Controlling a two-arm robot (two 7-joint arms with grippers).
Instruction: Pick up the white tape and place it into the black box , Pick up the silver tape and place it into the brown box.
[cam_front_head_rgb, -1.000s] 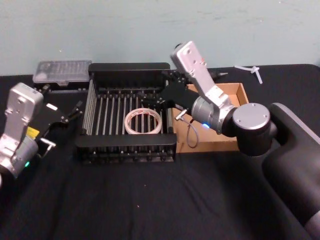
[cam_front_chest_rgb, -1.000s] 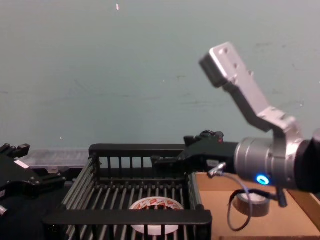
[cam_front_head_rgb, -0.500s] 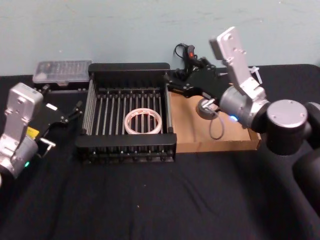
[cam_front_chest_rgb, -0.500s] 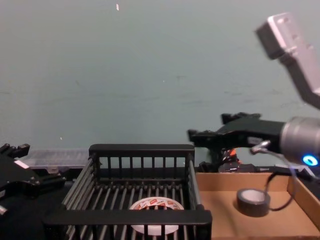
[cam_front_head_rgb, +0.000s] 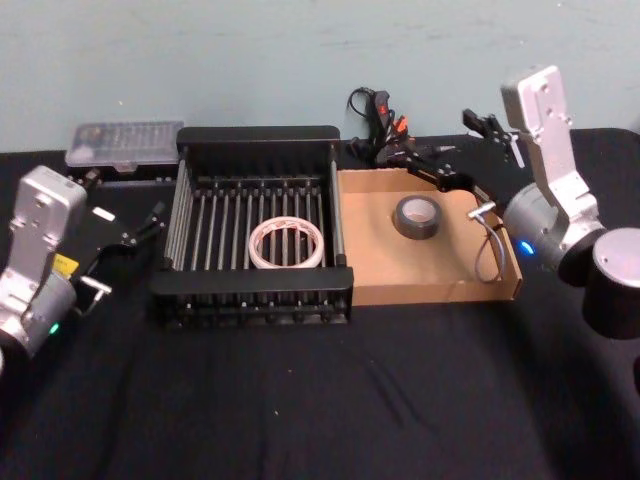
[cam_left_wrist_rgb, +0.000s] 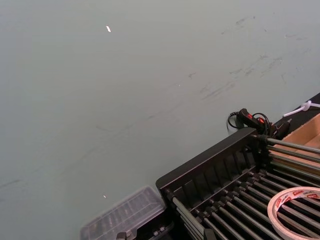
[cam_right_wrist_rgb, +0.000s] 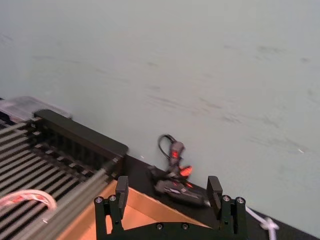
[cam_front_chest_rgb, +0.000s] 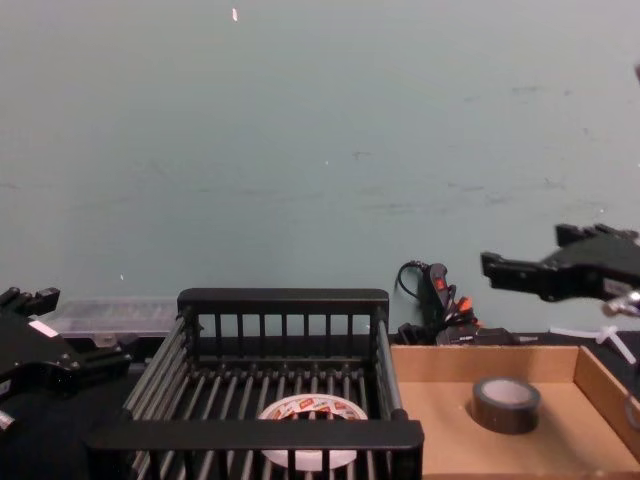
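The white tape (cam_front_head_rgb: 287, 243) lies flat on the bars inside the black box (cam_front_head_rgb: 254, 134), and it also appears in the chest view (cam_front_chest_rgb: 308, 408) and the left wrist view (cam_left_wrist_rgb: 295, 207). Inside the brown box (cam_front_head_rgb: 436, 283), toward its far side, the silver tape (cam_front_head_rgb: 417, 217) rests flat, the same silver tape (cam_front_chest_rgb: 506, 403) lying alone in the chest view. My right gripper (cam_front_head_rgb: 440, 140) hovers open above the brown box's far right corner, holding nothing; its fingers (cam_right_wrist_rgb: 121, 192) stand well apart. My left gripper (cam_front_head_rgb: 128, 200) is parked open, left of the black box.
A clear plastic case (cam_front_head_rgb: 125, 145) sits behind the black box at the left. A black glue gun with an orange trigger (cam_front_head_rgb: 380, 125) lies behind the two boxes. A small white part (cam_front_head_rgb: 510, 145) lies at the back right. Black cloth covers the table front.
My right arm has swung right and back, from over the boxes' shared edge to the brown box's far right corner. The silver tape stays in the brown box. The left arm is still.
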